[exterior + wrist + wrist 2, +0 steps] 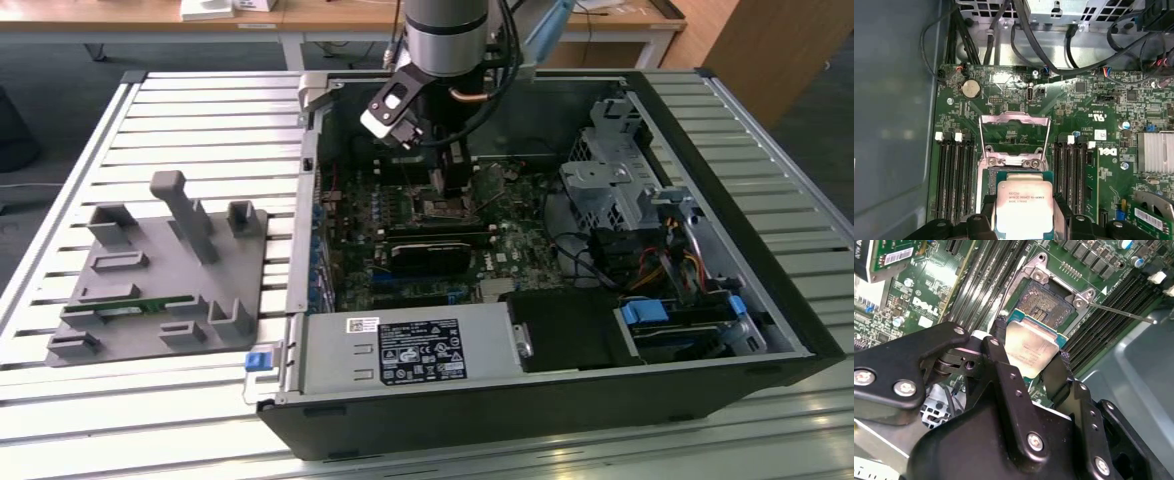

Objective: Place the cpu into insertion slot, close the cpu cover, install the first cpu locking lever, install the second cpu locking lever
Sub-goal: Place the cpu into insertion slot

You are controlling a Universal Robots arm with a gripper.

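Observation:
My gripper (1031, 344) is shut on the cpu (1030, 349), a flat square chip with a dull silver top and green edge, held between two black fingers (998, 354). In both wrist views the cpu (1024, 204) hangs over the near part of the insertion slot (1048, 301), whose dark pin field shows beyond it. I cannot tell whether the chip touches the socket. The cpu cover (1013, 120) stands swung open beside the slot. A thin locking lever (1121, 313) sticks out beside the socket. In the exterior view the gripper (454, 185) reaches down into the open computer case over the slot (451, 208).
Long black memory slots (956, 175) (1071, 172) flank the socket. A black card (427, 252) lies in front of it, cables (1064, 50) and a drive cage (614, 175) crowd the case. A grey fixture (160, 270) with a green memory stick sits on the exterior view's left.

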